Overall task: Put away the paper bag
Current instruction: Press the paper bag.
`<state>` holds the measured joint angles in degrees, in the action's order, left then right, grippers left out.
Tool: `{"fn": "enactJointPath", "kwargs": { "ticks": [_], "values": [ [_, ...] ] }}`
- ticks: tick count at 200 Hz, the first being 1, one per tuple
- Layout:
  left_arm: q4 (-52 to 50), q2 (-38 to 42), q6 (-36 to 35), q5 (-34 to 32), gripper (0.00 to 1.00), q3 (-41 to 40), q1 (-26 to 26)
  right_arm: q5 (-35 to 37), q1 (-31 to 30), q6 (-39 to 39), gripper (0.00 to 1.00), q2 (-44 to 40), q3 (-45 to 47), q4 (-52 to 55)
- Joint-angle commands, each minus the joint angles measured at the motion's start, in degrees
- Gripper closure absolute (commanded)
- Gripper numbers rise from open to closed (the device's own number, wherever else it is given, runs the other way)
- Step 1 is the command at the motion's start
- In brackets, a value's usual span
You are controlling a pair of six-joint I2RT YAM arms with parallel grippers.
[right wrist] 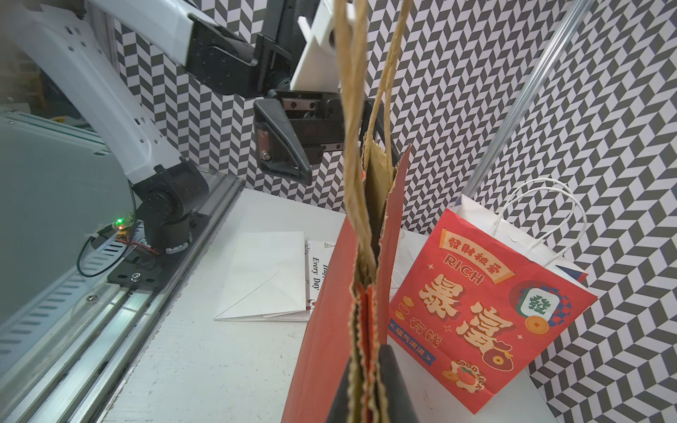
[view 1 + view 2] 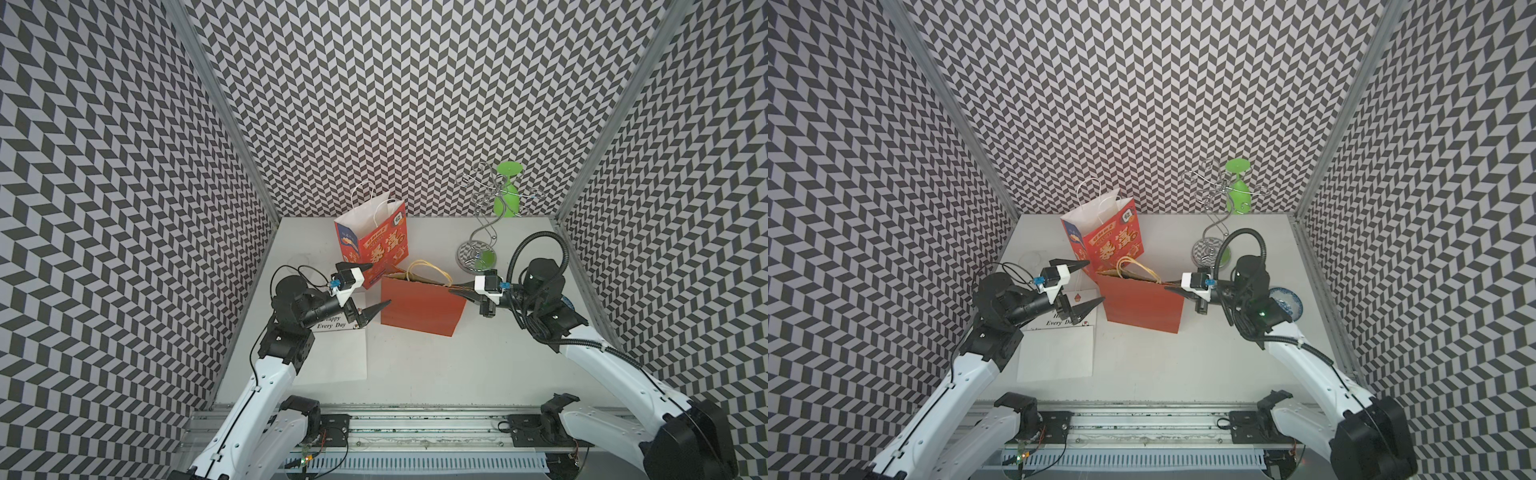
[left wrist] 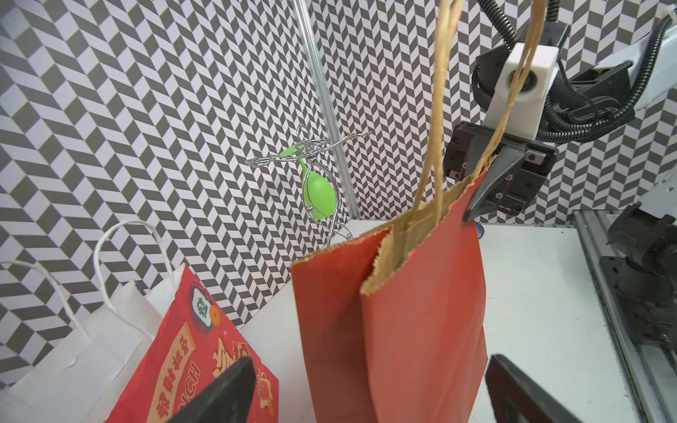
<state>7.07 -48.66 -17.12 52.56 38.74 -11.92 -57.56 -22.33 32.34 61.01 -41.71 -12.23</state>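
A plain red paper bag (image 2: pixel 419 309) (image 2: pixel 1142 309) with tan twisted handles (image 2: pixel 428 270) stands upright in the middle of the table. My right gripper (image 2: pixel 453 289) (image 2: pixel 1169 287) is shut on the bag's top rim at its right end; the right wrist view shows the serrated paper layers pinched between the jaws (image 1: pixel 370 351). My left gripper (image 2: pixel 380 283) (image 2: pixel 1096 280) stands wide open at the bag's left edge. Its fingers straddle the bag's side without touching it in the left wrist view (image 3: pixel 370 360).
A printed red-and-white bag (image 2: pixel 374 237) (image 1: pixel 487 311) stands upright just behind the red one. A flat white bag (image 2: pixel 340 349) marked "Happy Every Day" lies under the left arm. A wire rack (image 2: pixel 482 232) holding a green glass (image 2: pixel 508 191) stands back right. A blue-patterned dish (image 2: pixel 1287 303) lies under the right arm.
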Motion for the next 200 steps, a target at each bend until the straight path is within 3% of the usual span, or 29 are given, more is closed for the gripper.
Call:
{"fn": "enactJointPath", "kwargs": {
  "ticks": [1, 25, 45, 80, 108, 123, 133, 158, 200],
  "values": [
    [-5.07, -2.75, -3.59, 9.04, 0.00, 4.14, 0.15, -3.08, 0.00, 4.37, 0.89, -2.48, -0.09, 5.25],
    [-7.28, -7.08, -4.32, 16.29, 0.02, 6.50, 0.14, -3.22, -0.07, 5.37, 0.88, -3.75, -0.01, 6.88],
    [-8.53, -9.65, -4.86, 22.33, 0.09, 7.31, -0.41, -3.00, -0.04, 5.28, 0.87, -3.80, -0.27, 6.79],
    [-10.11, -11.16, -7.40, 22.77, 0.21, 5.91, -1.26, -3.81, -0.08, 2.35, 0.90, -3.37, 0.98, 3.02],
    [-10.15, -13.23, -8.49, 21.54, 0.24, 4.35, -1.26, -4.15, -0.01, 2.67, 0.94, -2.11, 1.72, 2.51],
    [-9.73, -14.15, -8.69, 21.20, 0.22, 4.26, -1.26, -4.62, -0.04, 2.25, 1.00, -1.45, 1.73, 1.54],
    [-9.21, -14.49, -8.59, 19.48, 0.13, 4.17, -1.33, -4.90, -0.08, 2.12, 1.00, -1.17, 1.64, 1.42],
    [-5.29, -14.50, -6.36, 9.52, 0.03, 3.47, -0.97, -6.66, -0.08, 2.50, 1.00, -1.42, 1.37, 2.00],
    [-2.71, -9.96, -3.45, 13.05, 0.02, 4.45, -0.38, -4.49, -0.04, 5.21, 1.00, -3.65, 0.90, 5.75]
  ]
}}
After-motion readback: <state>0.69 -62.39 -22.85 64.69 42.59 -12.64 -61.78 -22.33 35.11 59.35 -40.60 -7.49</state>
